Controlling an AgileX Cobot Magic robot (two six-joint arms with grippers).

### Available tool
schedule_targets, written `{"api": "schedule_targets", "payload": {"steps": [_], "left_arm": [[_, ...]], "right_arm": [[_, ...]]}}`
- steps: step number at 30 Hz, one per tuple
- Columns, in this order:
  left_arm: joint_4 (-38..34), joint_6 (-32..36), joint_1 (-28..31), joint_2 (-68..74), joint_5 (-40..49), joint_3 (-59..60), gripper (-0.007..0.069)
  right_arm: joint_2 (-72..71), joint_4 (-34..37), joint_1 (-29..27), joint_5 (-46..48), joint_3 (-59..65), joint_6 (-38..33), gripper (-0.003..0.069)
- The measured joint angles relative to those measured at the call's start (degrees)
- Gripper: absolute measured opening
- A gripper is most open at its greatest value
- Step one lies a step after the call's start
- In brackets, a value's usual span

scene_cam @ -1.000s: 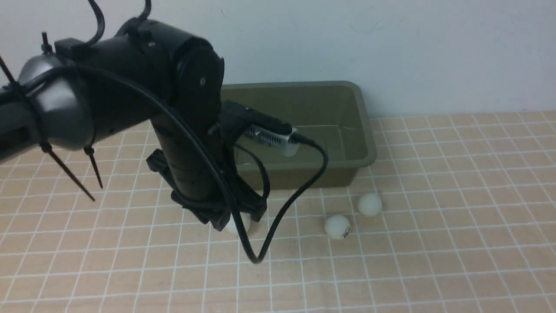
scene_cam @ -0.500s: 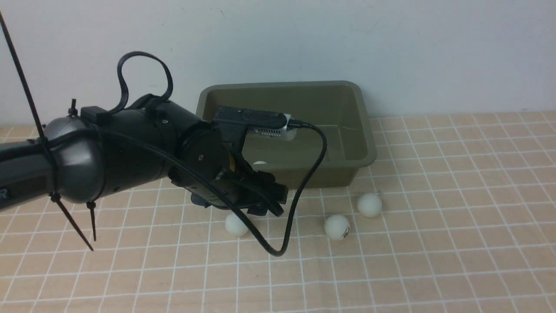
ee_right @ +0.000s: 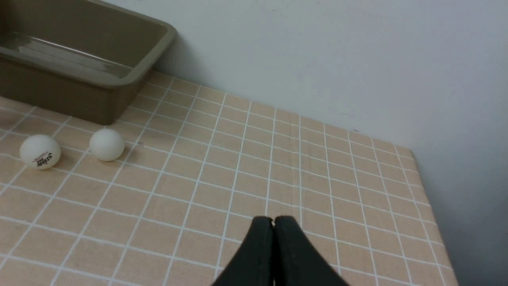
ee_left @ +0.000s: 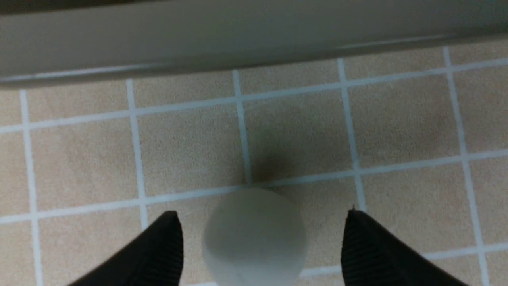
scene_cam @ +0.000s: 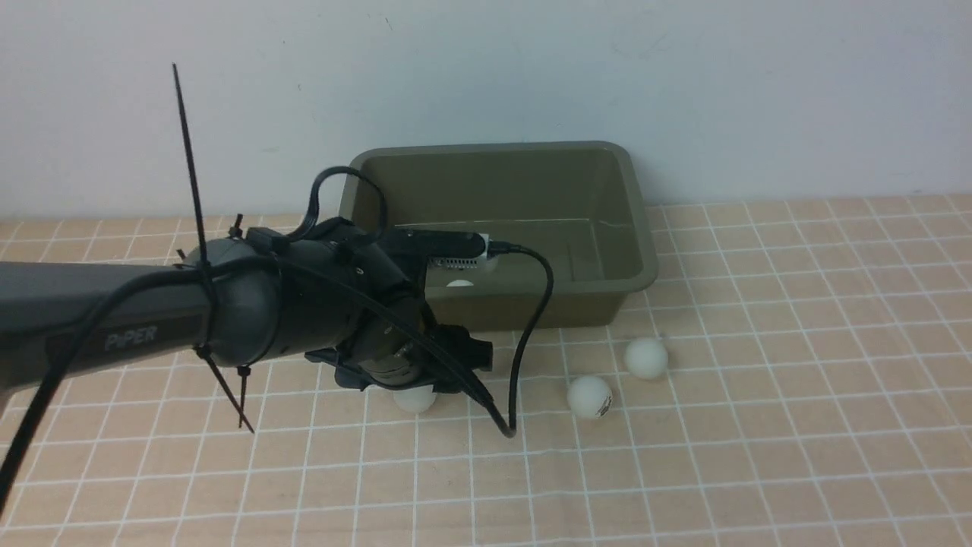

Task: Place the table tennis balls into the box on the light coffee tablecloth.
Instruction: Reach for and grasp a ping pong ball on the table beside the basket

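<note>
Across the tabletop lies the light coffee tablecloth (scene_cam: 759,425), tan with a thin white grid. A pale wall (scene_cam: 683,76) stands behind it.

The left arm (scene_cam: 152,319), black, comes in from the left edge and reaches low over the cloth, ending just in front of the box's near left corner. Black zip ties (scene_cam: 190,167) stick out from it.

The box (scene_cam: 634,228), olive green, sits at the back of the cloth near the wall, about centre, open side up.

The left gripper (ee_left: 262,214) points down at the cloth just in front of the box's near wall. Its jaws are spread wide, released, one on each side of a ball with a gap on both sides, gripping nothing. The right gripper (ee_right: 273,220) shows only in its own wrist view, off to the right and well apart from the box. Its jaws are clenched tip to tip with nothing between them.

The wrist camera (scene_cam: 456,247) on the left arm hangs over the box's near left part. A black cable (scene_cam: 531,319) loops from it down to the cloth.

Four table tennis balls, all white:
- ball in the box (scene_cam: 459,284): on the floor of the box near its front wall, mostly hidden by that wall.
- ball under the left gripper (scene_cam: 415,399): on the cloth between the spread jaws.
- printed ball (scene_cam: 589,396): on the cloth in front of the box, to the right of the gripper, dark mark facing the robot.
- plain ball (scene_cam: 646,358): near the printed one, closer to the box's right near corner, not touching either.
</note>
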Motion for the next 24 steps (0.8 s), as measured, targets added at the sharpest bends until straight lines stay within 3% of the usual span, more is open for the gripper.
{"api": "schedule_targets", "payload": {"steps": [7, 11, 15, 23, 24], "left_arm": [[2.85, -2.69, 0.0, 1.68, -0.51, 0.0, 0.0443], [2.94, -2.79, 0.0, 2.11, 0.85, 0.0, 0.0317], [1.81, 0.47, -0.06, 1.86, 2.34, 0.0, 0.0311], [-15.43, 23.38, -4.1, -6.61, 2.94, -0.66, 0.0311], [-20.14, 29.45, -4.7, -8.6, 1.82, -1.79, 0.0311]], "right_arm": [[0.0, 0.0, 0.0, 0.0, 0.0, 0.0, -0.0018], [0.0, 0.0, 0.0, 0.0, 0.0, 0.0, -0.0018], [0.0, 0.0, 0.0, 0.03, 0.0, 0.0, -0.0018], [0.0, 0.0, 0.0, 0.03, 0.0, 0.0, -0.0018], [0.0, 0.0, 0.0, 0.03, 0.0, 0.0, -0.0018]]}}
